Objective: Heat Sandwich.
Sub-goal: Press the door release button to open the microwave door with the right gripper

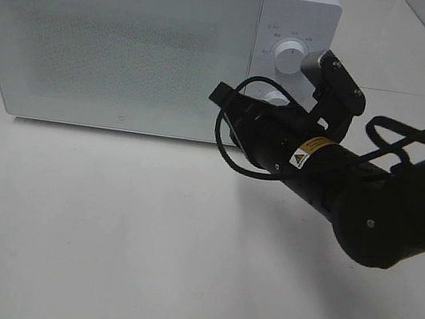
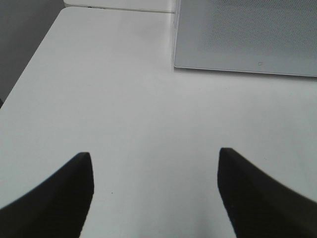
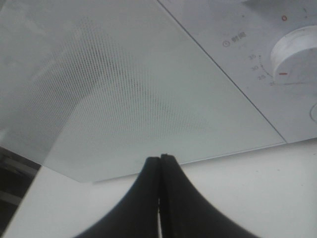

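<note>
Nearest is the bare white tabletop (image 1: pixel 100 255), and the left claw (image 2: pixel 154 154) hangs over it with its jaws spread wide and nothing between them, well short of the appliance. Farther in, the right arm (image 1: pixel 368 200) reaches across toward the microwave (image 1: pixel 300 12). The right claw (image 3: pixel 160 166) is pressed fully shut on nothing, its tip close to the lower corner of the door (image 1: pixel 117 47) on the control-panel side. The door is closed. Beyond the tip sit the timer knob (image 3: pixel 294 54) and the upper knob (image 1: pixel 287 58). The sandwich shows in none of the views. It is not on any visible part of the tabletop, and the frosted, dotted door hides the inside, so it may already be in there, though that cannot be confirmed. On that reading the step in hand is the approach to the controls, with loading done. The next move would call for the right claw to shift sideways from the door edge to the timer knob, part its jaws enough to straddle it, close squarely, and twist without slipping off the smooth rim.
</note>
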`<control>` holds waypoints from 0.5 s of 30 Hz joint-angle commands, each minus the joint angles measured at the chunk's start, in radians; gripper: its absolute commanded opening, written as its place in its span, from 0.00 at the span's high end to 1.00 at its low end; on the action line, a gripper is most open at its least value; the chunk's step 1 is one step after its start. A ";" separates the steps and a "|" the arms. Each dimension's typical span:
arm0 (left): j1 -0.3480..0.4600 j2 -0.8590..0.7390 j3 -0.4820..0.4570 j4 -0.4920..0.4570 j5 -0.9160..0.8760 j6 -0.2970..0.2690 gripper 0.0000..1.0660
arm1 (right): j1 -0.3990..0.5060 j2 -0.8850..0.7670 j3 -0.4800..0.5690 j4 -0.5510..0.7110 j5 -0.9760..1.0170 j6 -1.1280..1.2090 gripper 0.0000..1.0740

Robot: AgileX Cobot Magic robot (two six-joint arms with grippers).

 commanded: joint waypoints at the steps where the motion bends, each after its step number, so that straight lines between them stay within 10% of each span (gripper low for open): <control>1: -0.006 -0.017 0.002 -0.003 -0.017 -0.006 0.36 | -0.003 -0.060 -0.005 -0.016 0.164 -0.187 1.00; 15: -0.006 -0.017 0.002 -0.003 -0.017 -0.006 0.36 | -0.174 -0.145 -0.148 -0.107 0.909 -0.415 1.00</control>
